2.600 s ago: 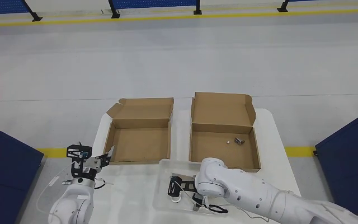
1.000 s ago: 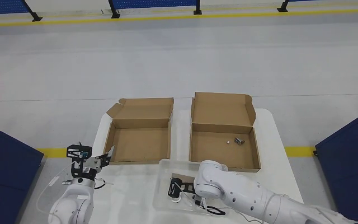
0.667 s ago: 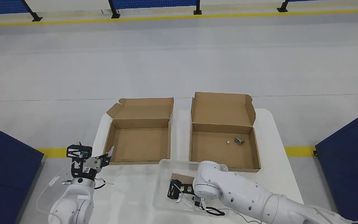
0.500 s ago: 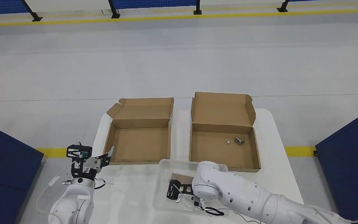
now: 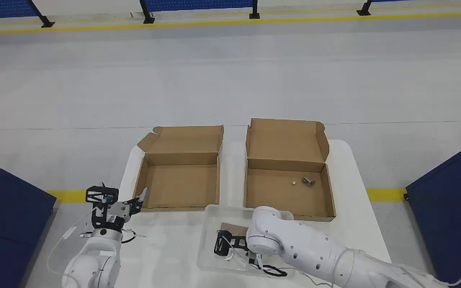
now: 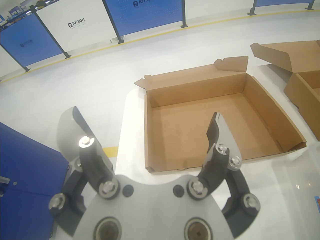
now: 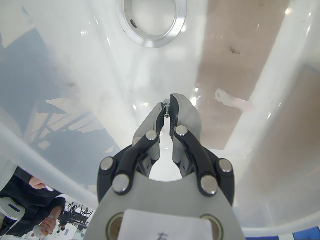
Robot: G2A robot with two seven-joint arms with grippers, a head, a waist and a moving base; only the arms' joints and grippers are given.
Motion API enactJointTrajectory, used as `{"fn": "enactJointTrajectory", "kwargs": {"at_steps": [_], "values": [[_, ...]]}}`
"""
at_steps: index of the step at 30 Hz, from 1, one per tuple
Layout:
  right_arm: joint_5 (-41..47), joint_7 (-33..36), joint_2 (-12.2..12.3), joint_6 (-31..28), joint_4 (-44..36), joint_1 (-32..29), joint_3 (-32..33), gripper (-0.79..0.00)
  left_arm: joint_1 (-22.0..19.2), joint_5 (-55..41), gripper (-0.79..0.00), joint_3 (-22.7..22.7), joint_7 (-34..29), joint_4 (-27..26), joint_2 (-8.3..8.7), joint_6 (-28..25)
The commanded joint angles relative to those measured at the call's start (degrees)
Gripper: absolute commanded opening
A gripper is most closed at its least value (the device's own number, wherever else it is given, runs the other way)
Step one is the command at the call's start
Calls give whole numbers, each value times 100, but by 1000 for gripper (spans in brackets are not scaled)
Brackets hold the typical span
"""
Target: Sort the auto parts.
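Clear bin w/ metal ring, gripped screw.

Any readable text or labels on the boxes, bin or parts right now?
On the left box and right box: none.
On the ring and the screw in the right gripper: none.
Label on that gripper's mount: cut off, unreadable.
Sticker near the bin: too small to read.
Panels: a brand logo only, left unquoted.
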State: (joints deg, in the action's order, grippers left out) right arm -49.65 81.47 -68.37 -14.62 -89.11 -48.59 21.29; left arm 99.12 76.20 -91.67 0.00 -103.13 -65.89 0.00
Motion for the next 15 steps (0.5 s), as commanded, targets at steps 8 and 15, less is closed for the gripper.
{"fn": "enactJointTrajectory", "kwargs": {"at_steps": [8,15], "values": [[-38,201,105,137,-402,-80,259,-785,0,0,0,0,0,0,0,0],[-38,201,105,137,-402,-80,259,-785,0,0,0,0,0,0,0,0]]}}
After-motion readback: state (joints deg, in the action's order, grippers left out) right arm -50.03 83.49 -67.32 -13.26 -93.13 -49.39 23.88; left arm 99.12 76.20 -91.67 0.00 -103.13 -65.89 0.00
